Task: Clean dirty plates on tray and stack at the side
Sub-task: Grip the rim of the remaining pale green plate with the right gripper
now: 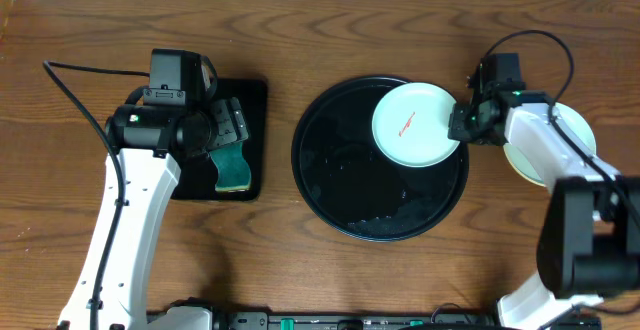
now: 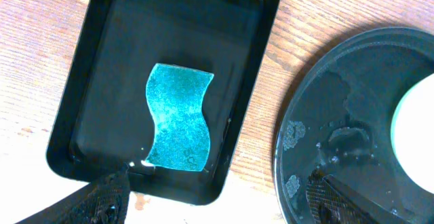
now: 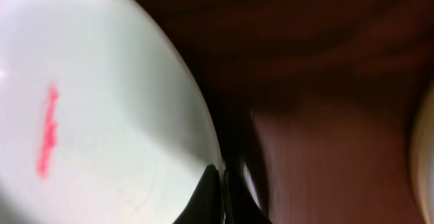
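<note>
Right pincer (image 1: 460, 125) pinches the right rim of the mint-green plate (image 1: 415, 130), which sits on the far-right part of the round tray (image 1: 312, 175), red streak (image 1: 406, 124) slanting near-left to far-right. Left pincer (image 1: 224, 128) hangs spread above the teal sponge (image 1: 234, 170).

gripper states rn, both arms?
Left gripper: open, empty, above the sponge.
Right gripper: shut on the rim of the mint-green plate.
</note>
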Controlling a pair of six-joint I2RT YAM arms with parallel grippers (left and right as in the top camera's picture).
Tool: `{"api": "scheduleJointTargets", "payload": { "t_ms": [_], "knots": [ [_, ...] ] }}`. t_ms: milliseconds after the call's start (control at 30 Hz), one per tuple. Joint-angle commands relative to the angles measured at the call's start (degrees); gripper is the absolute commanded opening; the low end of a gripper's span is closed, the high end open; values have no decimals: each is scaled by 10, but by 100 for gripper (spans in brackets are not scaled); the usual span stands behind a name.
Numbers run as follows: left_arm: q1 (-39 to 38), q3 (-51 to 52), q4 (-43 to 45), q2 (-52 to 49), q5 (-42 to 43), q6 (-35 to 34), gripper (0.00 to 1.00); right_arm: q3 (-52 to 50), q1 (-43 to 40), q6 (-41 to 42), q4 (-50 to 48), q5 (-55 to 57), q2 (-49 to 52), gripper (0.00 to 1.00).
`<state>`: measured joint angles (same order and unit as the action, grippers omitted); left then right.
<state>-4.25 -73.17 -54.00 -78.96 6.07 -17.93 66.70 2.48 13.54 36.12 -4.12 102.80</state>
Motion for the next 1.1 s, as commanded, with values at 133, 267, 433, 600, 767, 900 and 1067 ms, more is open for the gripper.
{"api": "scheduleJointTargets", "payload": {
  "t_ms": [133,267,433,600,767,900,1067],
  "knots": [
    [2,-13,-3,0,2,5,84,-1,18,-25,89,-24,-127,1],
    [2,-13,-3,0,2,5,84,-5,52,-30,132,-42,-124,1],
    [2,-13,-3,0,2,5,84,-39,102,-56,70,-43,-91,1],
    [2,-13,-3,0,2,5,84,-49,126,-132,6,-37,-54,1],
    [2,-13,-3,0,2,5,84,-43,119,-138,-27,-33,-63,39],
    [2,-13,-8,0,5,-1,84,-24,119,-133,-1,-51,-102,49],
    [2,27,-7,-4,4,1,84,-23,123,-127,39,-100,-180,53]
  ]
}}
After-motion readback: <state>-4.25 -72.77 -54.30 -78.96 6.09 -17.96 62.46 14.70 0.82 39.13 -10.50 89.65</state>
